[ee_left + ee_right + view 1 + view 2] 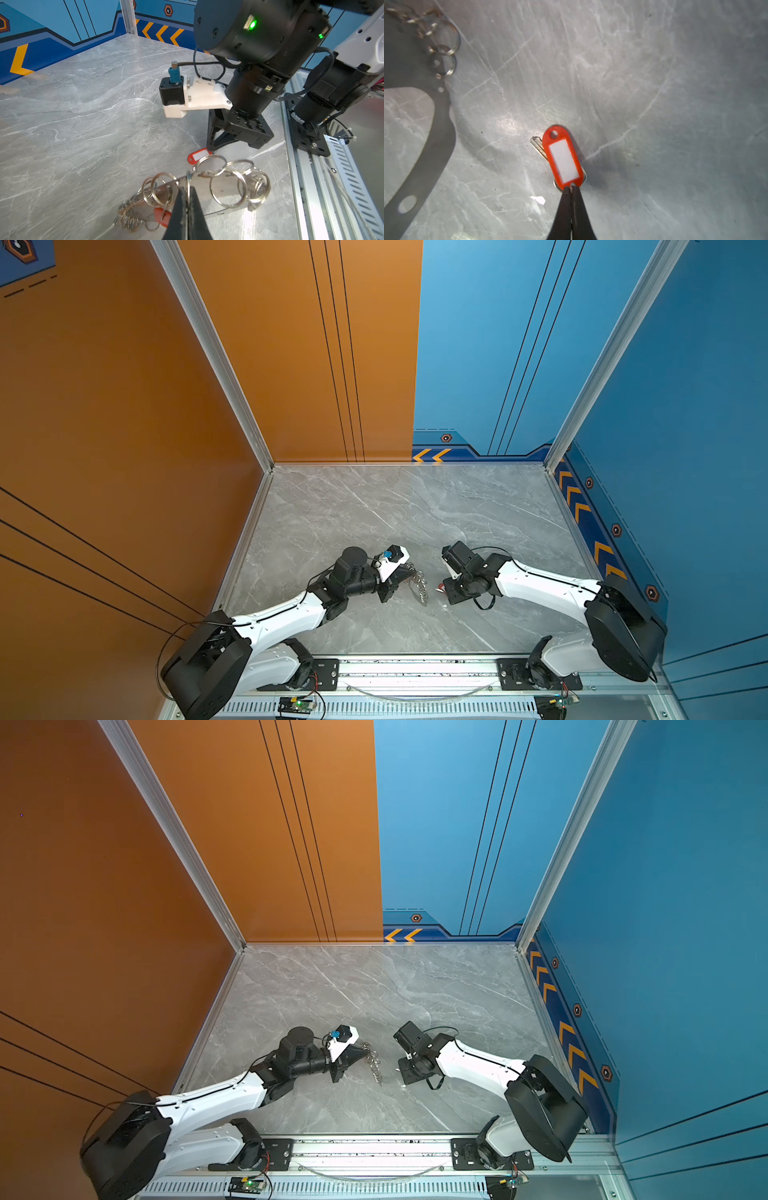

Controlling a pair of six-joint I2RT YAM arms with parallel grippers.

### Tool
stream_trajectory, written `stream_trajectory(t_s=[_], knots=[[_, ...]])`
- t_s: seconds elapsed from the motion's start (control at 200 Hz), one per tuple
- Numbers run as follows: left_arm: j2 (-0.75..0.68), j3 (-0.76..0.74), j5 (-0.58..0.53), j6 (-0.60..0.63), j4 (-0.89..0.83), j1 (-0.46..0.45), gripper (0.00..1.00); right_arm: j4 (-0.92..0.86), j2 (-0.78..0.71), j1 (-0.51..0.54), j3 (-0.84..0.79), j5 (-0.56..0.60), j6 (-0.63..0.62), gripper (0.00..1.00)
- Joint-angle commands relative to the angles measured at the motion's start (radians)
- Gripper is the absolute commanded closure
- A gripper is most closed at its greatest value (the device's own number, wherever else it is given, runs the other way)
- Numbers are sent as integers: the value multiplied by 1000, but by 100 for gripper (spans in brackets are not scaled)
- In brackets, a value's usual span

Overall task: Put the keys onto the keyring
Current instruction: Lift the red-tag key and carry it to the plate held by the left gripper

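Near the middle of the front edge of the grey veined worktop (395,510): the keyring (419,585), a flat band strung with silver split rings. Clamped on one of those rings, jaws together: the left gripper (188,191). Just to the right, flat on the stone: one key (537,145) under its orange-red tag (563,158). Pinched shut on the tag's end opposite its hole: the right gripper (571,188). Tucked among the rings beneath the left jaws: a second orange-red tag (161,216); whether threaded on, cannot tell. Round the worktop: orange wall (124,406) at left, blue wall (685,406) at right, aluminium rail (415,668) along the front.
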Motion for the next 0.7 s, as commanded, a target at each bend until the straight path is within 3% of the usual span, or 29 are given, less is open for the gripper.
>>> stream_trajectory(t_s=[0.0,0.16,0.345,0.696], knots=[[10,12,24,23,-19,-10,100,6,-121,2,21,34,30,100],[6,13,96,32,-19,-21,100,189,-258,-7,-47,-45,114,100],[18,25,146,36,-32,-46,100,417,-288,-10,-112,-176,189,100],[64,51,152,41,-59,-58,100,525,-305,29,-115,-218,162,100]])
